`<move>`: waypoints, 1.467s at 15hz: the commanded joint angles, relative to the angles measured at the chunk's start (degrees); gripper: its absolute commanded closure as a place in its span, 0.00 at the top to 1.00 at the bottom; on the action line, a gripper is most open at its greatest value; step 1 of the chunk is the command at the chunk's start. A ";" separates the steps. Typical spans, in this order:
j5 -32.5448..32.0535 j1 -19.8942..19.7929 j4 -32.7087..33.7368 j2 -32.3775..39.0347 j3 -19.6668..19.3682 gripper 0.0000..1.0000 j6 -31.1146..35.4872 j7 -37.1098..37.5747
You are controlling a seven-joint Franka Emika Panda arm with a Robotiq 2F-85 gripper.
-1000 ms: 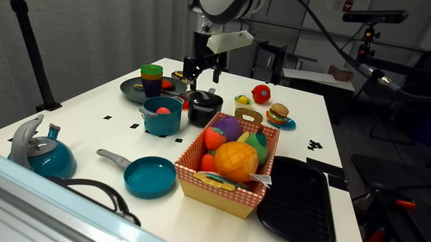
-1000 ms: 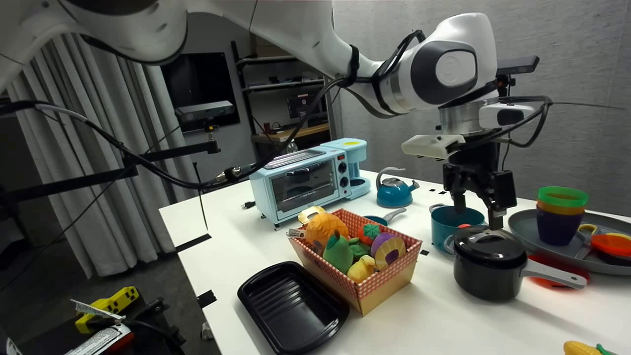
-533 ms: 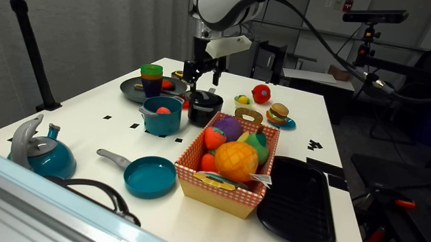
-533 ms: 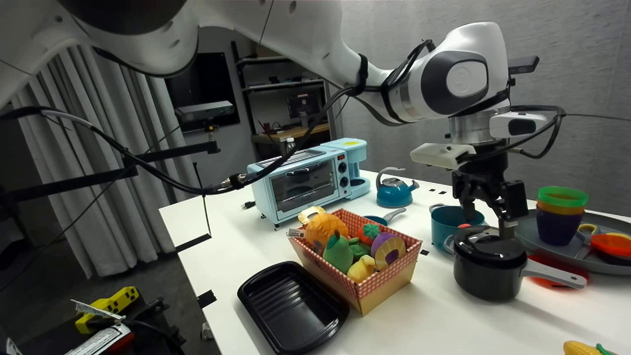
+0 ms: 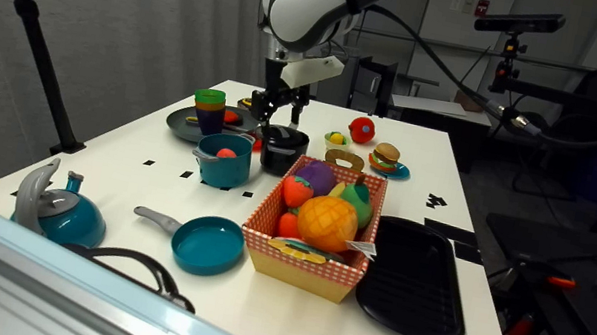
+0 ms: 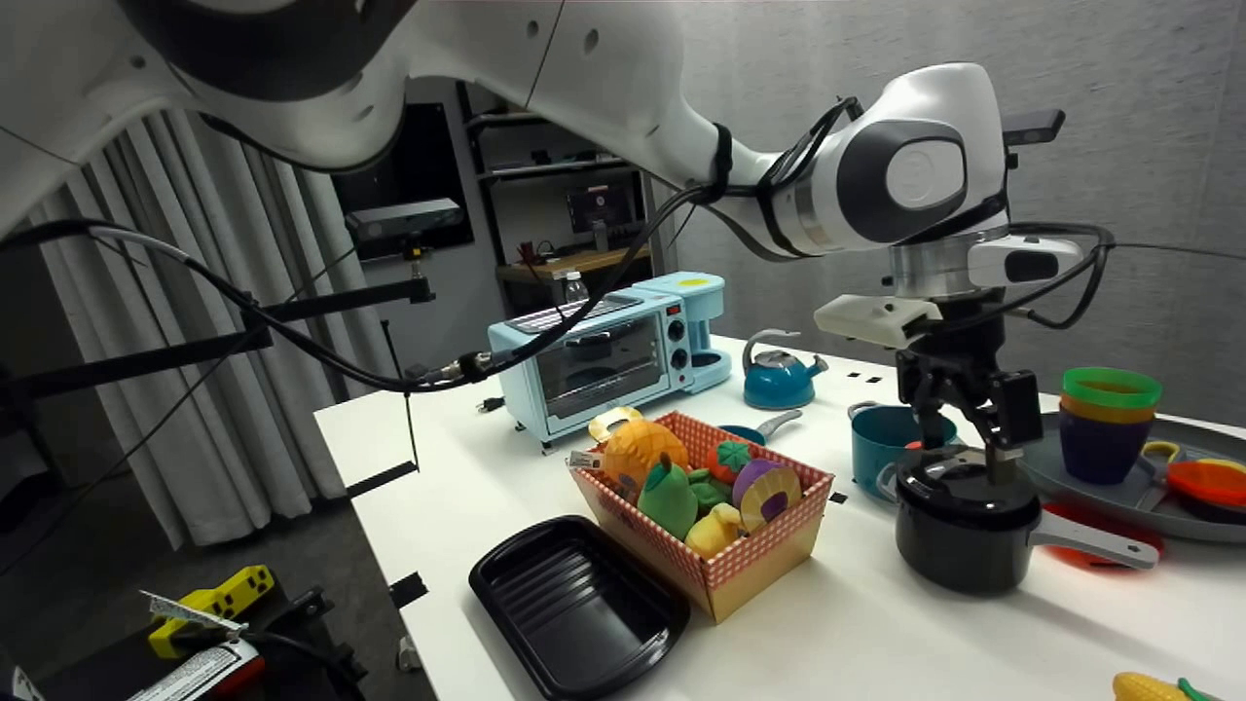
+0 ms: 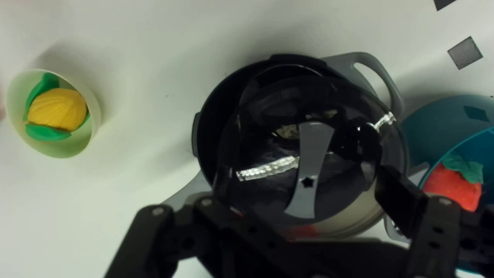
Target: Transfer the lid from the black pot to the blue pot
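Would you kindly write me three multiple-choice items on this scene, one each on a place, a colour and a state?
1. Where is the lid?
A. In the fruit basket
B. On the black pot
C. On the kettle

2. What colour is the topmost stacked cup?
A. White
B. Purple
C. Green

3. How does the blue pot stand?
A. Upright and uncovered
B. Upright and covered
C. Tipped on its side

Right letters:
1: B, since both exterior views show it sitting on that pot.
2: C, since green is at the very top in both exterior views.
3: A, since its rim faces up and a red toy shows inside.
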 commanded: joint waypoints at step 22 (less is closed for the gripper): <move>1.34 3.50 9.88 -2.59 2.72 0.04 0.48 3.45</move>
